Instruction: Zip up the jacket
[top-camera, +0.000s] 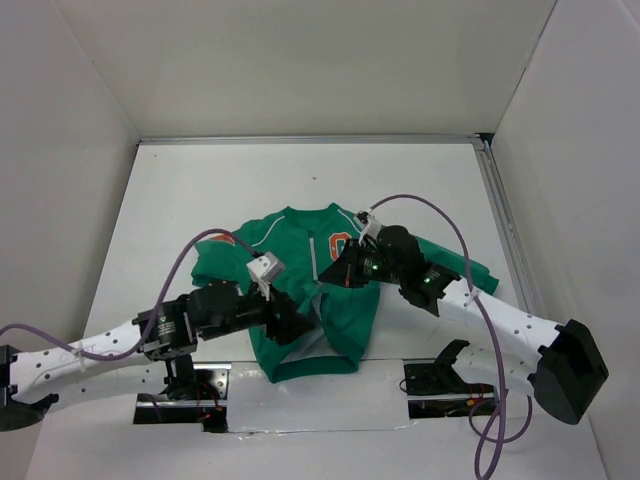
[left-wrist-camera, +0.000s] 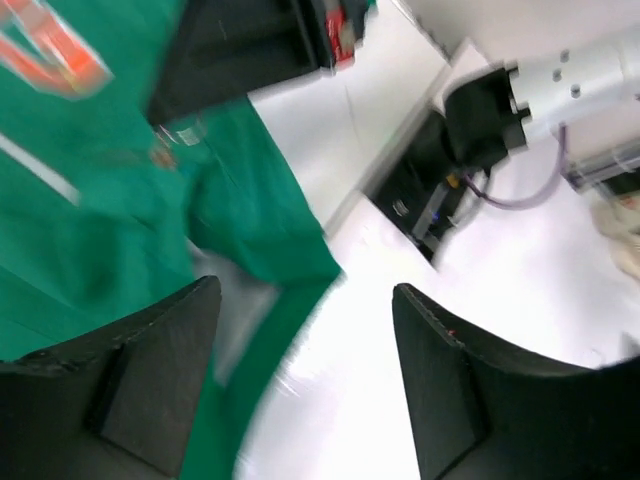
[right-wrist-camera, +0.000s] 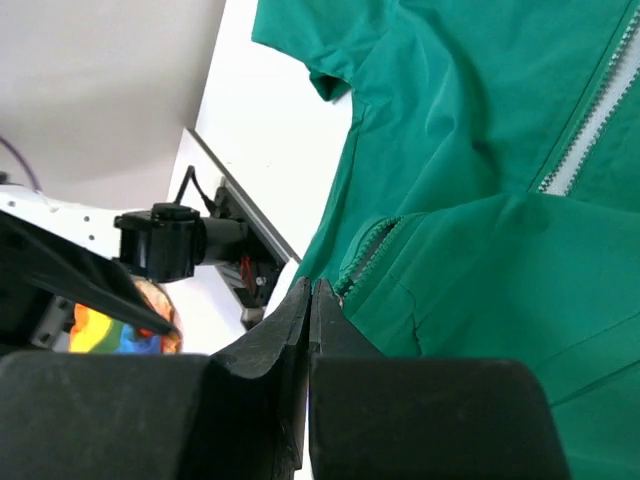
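The green jacket (top-camera: 300, 285) lies front-up in the middle of the table, its orange letter (top-camera: 339, 245) by my right gripper. My right gripper (top-camera: 337, 272) is over the chest. In the right wrist view it (right-wrist-camera: 312, 290) is shut, and the end of the green zipper (right-wrist-camera: 365, 250) runs right into its tips, the pull hidden between them. My left gripper (top-camera: 297, 326) is over the jacket's lower part. In the left wrist view it (left-wrist-camera: 305, 345) is open and empty above the hem edge (left-wrist-camera: 290, 270) and bare table.
The white table (top-camera: 180, 200) has walls on three sides and a metal rail (top-camera: 505, 220) on the right. Black arm mounts (top-camera: 440, 375) and cables (top-camera: 185, 265) sit at the near edge. A white-backed open zipper stretch (right-wrist-camera: 590, 120) runs up the jacket front.
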